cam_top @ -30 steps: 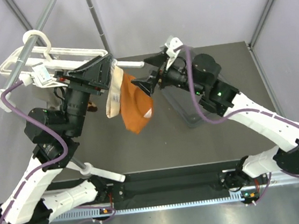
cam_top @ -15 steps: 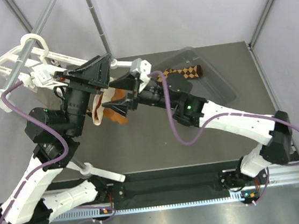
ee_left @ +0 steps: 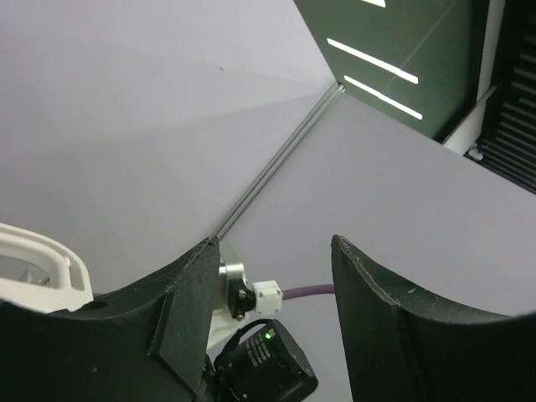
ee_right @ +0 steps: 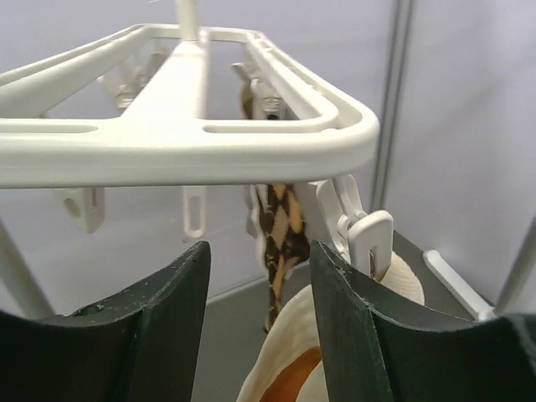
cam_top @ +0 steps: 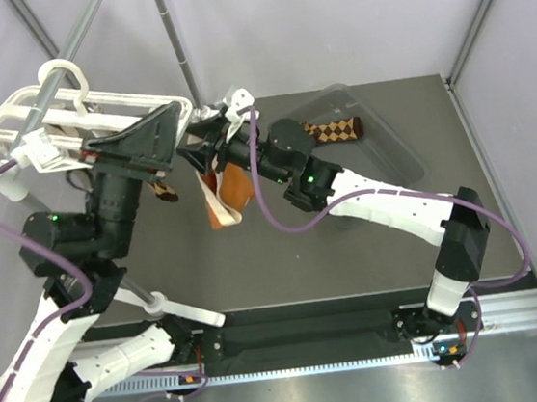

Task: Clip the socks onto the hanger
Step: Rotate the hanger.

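Note:
The white hanger [cam_top: 93, 109] hangs at the upper left, its frame [ee_right: 193, 134] filling the top of the right wrist view. One argyle sock [ee_right: 280, 222] dangles from a clip under the frame. Another argyle sock [cam_top: 333, 132] lies in the clear bin. My right gripper [ee_right: 260, 247] is just below the frame's corner, jaws apart with nothing between them, its right finger beside a white clip [ee_right: 368, 239]. My left gripper [ee_left: 275, 243] is open and empty, and sits against the hanger's near edge [cam_top: 171, 125].
A cream-and-orange sock [cam_top: 224, 191] hangs from the corner clip below my right gripper. The clear bin [cam_top: 389, 148] stands at the back right. Grey metal poles [cam_top: 172, 37] rise behind the hanger. Purple cables trail along both arms.
My right arm has swung left from the bin side to the hanger's corner, and its jaws have narrowed. The hanger and my left arm have shifted slightly left.

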